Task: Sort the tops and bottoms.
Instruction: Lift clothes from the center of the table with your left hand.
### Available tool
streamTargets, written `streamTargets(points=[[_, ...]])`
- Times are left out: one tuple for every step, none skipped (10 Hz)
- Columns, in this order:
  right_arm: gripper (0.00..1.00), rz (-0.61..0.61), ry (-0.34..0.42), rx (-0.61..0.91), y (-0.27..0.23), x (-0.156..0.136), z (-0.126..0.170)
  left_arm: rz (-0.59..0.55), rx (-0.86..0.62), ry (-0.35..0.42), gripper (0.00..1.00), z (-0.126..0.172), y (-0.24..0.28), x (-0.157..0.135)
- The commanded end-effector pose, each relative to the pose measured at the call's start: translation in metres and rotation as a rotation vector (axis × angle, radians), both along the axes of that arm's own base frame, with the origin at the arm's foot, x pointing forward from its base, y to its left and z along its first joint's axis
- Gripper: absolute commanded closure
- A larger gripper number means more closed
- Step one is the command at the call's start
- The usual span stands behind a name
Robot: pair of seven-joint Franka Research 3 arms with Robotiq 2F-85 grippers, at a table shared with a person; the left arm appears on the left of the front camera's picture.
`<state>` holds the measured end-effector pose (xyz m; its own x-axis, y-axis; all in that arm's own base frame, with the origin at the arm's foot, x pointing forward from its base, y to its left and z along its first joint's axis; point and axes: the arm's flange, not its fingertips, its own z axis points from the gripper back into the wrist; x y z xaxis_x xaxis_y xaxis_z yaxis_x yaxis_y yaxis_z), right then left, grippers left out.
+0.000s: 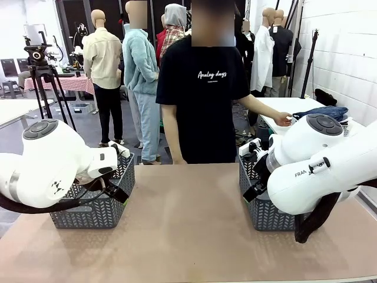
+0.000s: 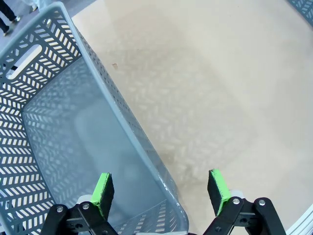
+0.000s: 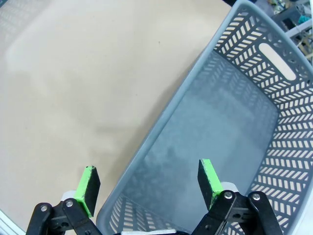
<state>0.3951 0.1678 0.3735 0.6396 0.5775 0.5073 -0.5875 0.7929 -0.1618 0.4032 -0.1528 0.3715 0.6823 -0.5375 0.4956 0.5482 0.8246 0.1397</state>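
On the desk (image 1: 188, 236) the left basket (image 1: 88, 215) stands at the left side and the right basket (image 1: 262, 217) at the right, well apart, with a person (image 1: 203, 88) standing behind the desk between them. Behind the right basket a far desk (image 1: 274, 107) carries denim (image 1: 324, 112), and the person's hand (image 1: 284, 119) reaches to it just beside the denim. The left gripper (image 2: 159, 188) hangs over the left basket's inner rim, one finger above the basket's inside and the other above the desk, and the right gripper (image 3: 146, 186) straddles the right basket's rim likewise.
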Motion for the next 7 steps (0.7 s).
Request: streamTargets(points=[[0.00, -0.001, 0.000, 0.001, -0.0001, 0.0000, 0.0000, 0.003, -0.001, 0.000, 0.00, 0.0000, 0.0013, 0.0005], [0.00, -0.001, 0.000, 0.001, -0.0001, 0.0000, 0.0000, 0.003, -0.001, 0.000, 0.00, 0.0000, 0.0013, 0.0005], [0.00, -0.001, 0.000, 0.001, -0.0001, 0.0000, 0.0000, 0.003, -0.001, 0.000, 0.00, 0.0000, 0.0013, 0.0005], [0.00, -0.001, 0.000, 0.001, -0.0001, 0.0000, 0.0000, 0.003, -0.001, 0.000, 0.00, 0.0000, 0.0013, 0.0005], [0.00, -0.001, 0.000, 0.001, -0.0001, 0.0000, 0.0000, 0.003, -0.001, 0.000, 0.00, 0.0000, 0.0013, 0.0005], [0.00, -0.001, 0.000, 0.001, -0.0001, 0.0000, 0.0000, 0.003, -0.001, 0.000, 0.00, 0.0000, 0.0013, 0.0005], [0.00, 0.000, 0.000, 0.000, 0.0000, 0.0000, 0.0000, 0.003, -0.001, 0.000, 0.00, 0.0000, 0.0013, 0.0005]])
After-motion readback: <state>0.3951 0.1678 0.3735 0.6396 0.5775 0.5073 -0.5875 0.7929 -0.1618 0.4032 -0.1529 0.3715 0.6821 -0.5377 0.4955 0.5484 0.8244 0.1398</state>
